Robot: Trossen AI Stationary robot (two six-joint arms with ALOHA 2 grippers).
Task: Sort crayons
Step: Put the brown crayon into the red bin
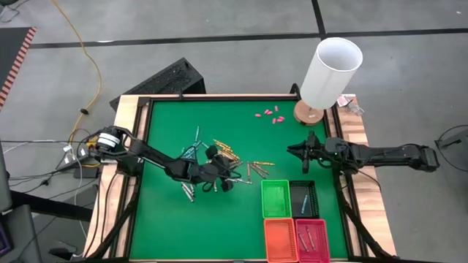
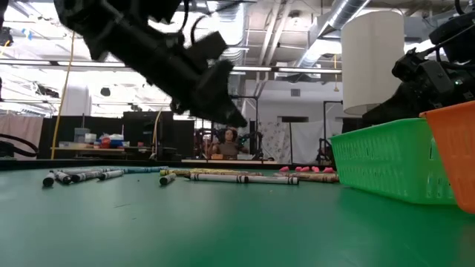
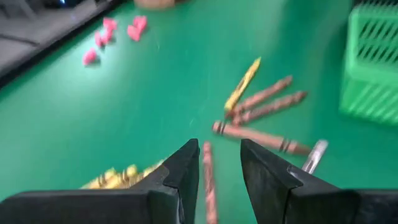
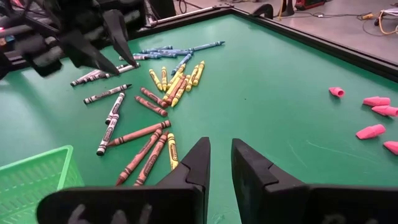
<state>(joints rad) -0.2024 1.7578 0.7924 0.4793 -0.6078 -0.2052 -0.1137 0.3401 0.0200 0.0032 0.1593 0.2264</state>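
1. Dark fingers [image 3: 186, 171] of the left gripper [image 1: 219, 164] stand partly open and empty at the high view's centre, above a brownish-red crayon [image 3: 208, 183] lying between them on the green felt table [image 1: 168, 223].
2. Thin scattered crayons [image 1: 245, 169] spread around it, centre frame.
3. Right gripper [image 1: 298, 152], centre-right, hangs with its fingers a narrow gap apart, empty.
4. Four plastic baskets [image 1: 276, 199] sit lower right.

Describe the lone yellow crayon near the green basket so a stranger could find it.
Start at the green basket near the table's front right. Just behind its far edge lies a loose fan of brown crayons. The yellow crayon lies crosswise at their far ends, the only yellow one among them.
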